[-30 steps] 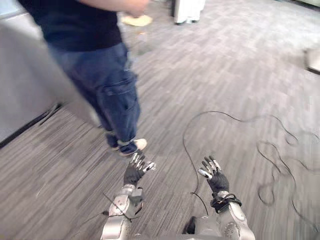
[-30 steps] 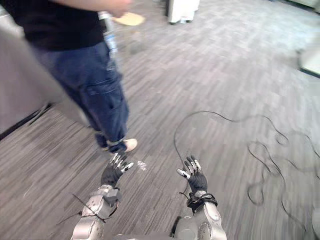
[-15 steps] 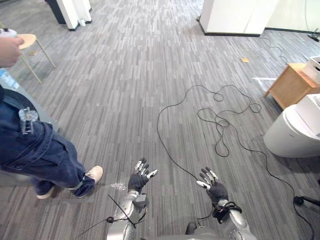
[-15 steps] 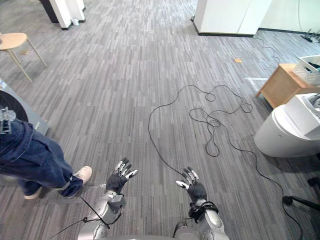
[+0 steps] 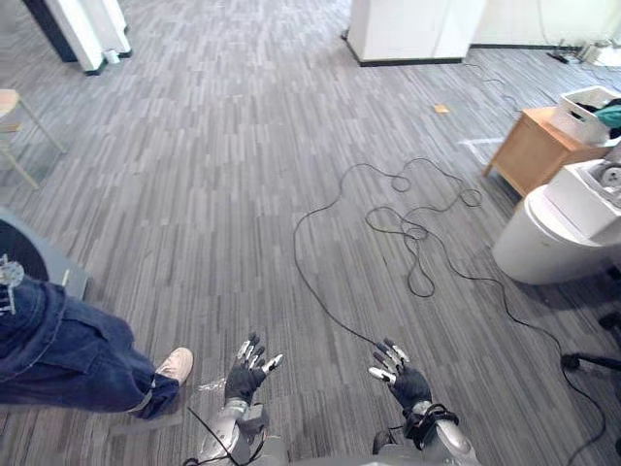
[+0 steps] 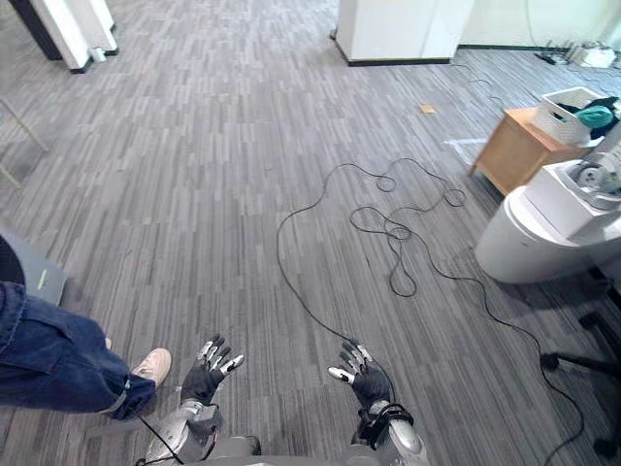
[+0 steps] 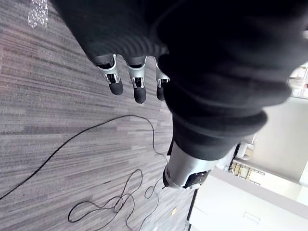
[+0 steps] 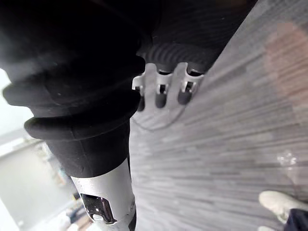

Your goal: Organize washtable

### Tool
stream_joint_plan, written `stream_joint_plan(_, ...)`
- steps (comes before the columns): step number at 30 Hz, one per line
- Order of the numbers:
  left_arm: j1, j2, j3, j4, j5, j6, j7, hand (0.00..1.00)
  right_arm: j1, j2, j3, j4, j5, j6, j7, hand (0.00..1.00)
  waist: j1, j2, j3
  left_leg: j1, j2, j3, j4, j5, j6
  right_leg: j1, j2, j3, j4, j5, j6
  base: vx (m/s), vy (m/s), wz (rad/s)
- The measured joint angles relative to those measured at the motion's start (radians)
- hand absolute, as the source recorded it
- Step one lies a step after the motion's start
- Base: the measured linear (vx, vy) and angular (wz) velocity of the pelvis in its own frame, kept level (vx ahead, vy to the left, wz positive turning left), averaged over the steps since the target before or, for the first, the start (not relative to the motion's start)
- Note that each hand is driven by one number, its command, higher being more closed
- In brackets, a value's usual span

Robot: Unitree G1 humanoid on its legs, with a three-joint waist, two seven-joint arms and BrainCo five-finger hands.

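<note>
Person's leg in blue jeans at far left, well apart from the white rounded unit. Light shoe on the grey striped floor. Small clear scrap lies on the floor just beside the shoe, on its unit side.

Left robot hand is low in the eye views, well left of the unit. Fingers straight and spread apart, nothing in them, hanging over bare floor. Right robot hand is nearer the unit but clearly apart from it, with the same pose: fingers fanned, empty. Both wrist views agree, straight fingertips over floor.

White cabinet stands far back, left of the unit. Wooden side table is just behind the unit and carries a white basket with teal cloth in it.

The white rounded unit is at the right edge, standing on the floor, apart from both hands. A white box sits on top of it. The unit is cut by the view edge, so cannot tell its long axis or facing.
</note>
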Motion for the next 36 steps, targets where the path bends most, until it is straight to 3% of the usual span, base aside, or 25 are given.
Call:
stream_joint_plan(3, -0.002, 0.01, -0.007, -0.002, 0.003, -0.005, -0.002, 0.0, -0.008, 0.002, 0.0, 0.007, 0.001, -0.001, 0.001, 0.0, -0.002, 0.004, -0.02, 0.018, -0.019, 0.01, -0.082, 0.05, -0.001, -0.021, -0.011, 0.011, 0.0, 0.0, -0.004, -0.04, 0.001, -0.04)
stream_joint_plan(7, -0.004, -0.002, -0.034, -0.002, 0.023, -0.012, -0.001, 0.0, -0.011, 0.0, 0.002, 0.062, -0.001, -0.001, 0.0, 0.0, -0.004, 0.023, -0.033, 0.046, -0.002, 0.024, -0.16, 0.089, -0.025, -0.044, 0.008, 0.033, 0.0, 0.008, 0.007, -0.03, -0.059, -0.16)
stream_joint_plan(8, -0.003, 0.007, -0.056, 0.001, 0.033, -0.013, 0.001, 0.0, -0.006, -0.009, 0.088, 0.11, -0.002, -0.002, 0.0, 0.0, -0.029, -0.005, -0.1, 0.097, 0.001, 0.037, -0.286, 0.151, -0.042, -0.028, 0.025, 0.034, -0.068, 0.054, 0.011, -0.01, -0.016, -0.1)
stream_joint_plan(15, -0.008, 0.009, -0.055, 0.001, 0.024, -0.013, 0.002, 0.0, -0.01, -0.009, 0.075, 0.11, 0.0, -0.002, -0.007, 0.0, -0.028, -0.006, -0.101, 0.09, 0.0, 0.03, -0.289, 0.151, -0.043, -0.037, 0.022, 0.021, -0.068, 0.054, 0.012, 0.0, 0.0, 0.03)
stream_joint_plan(21, -0.056, 0.032, -0.016, 0.017, -0.007, -0.015, 0.027, 0.0, -0.094, -0.008, -0.029, 0.184, 0.023, -0.01, -0.08, 0.0, -0.022, -0.011, -0.104, 0.083, 0.0, 0.043, -0.324, 0.168, -0.049, -0.062, 0.024, 0.016, -0.07, 0.06, 0.012, -0.01, -0.005, -0.01)
stream_joint_plan(24, -0.145, 0.06, 0.04, 0.184, -0.006, -0.023, 0.045, 0.0, -0.171, -0.026, -0.126, 0.329, 0.029, -0.026, -0.141, 0.0, 0.004, -0.01, -0.104, 0.1, 0.001, 0.077, -0.333, 0.168, -0.049, -0.061, 0.028, 0.035, -0.093, 0.08, 0.016, -0.02, -0.01, -0.33)
stream_joint_plan(27, -0.193, 0.071, 0.09, 0.384, -0.006, -0.034, 0.065, 0.0, -0.215, -0.044, -0.179, 0.461, 0.012, -0.037, -0.18, 0.0, 0.002, -0.009, -0.103, 0.11, 0.002, 0.114, -0.341, 0.168, -0.049, -0.058, 0.03, 0.04, -0.12, 0.103, 0.015, -0.01, -0.011, -0.35)
stream_joint_plan(32, -0.223, 0.041, 0.156, 0.734, 0.015, -0.037, 0.069, 0.0, -0.199, -0.033, -0.275, 0.707, -0.125, -0.045, -0.201, 0.0, -0.004, -0.011, -0.085, 0.156, 0.005, 0.136, -0.358, 0.166, -0.048, -0.027, 0.036, 0.043, -0.128, 0.106, 0.017, -0.02, -0.015, -0.12)
stream_joint_plan(36, -0.214, 0.033, 0.273, 0.838, 0.037, -0.031, 0.072, 0.0, -0.155, -0.016, -0.372, 0.749, -0.196, -0.04, -0.218, 0.0, -0.005, -0.01, -0.08, 0.16, 0.006, 0.136, -0.358, 0.166, -0.048, -0.023, 0.035, 0.035, -0.128, 0.105, 0.017, -0.07, -0.03, 0.02)
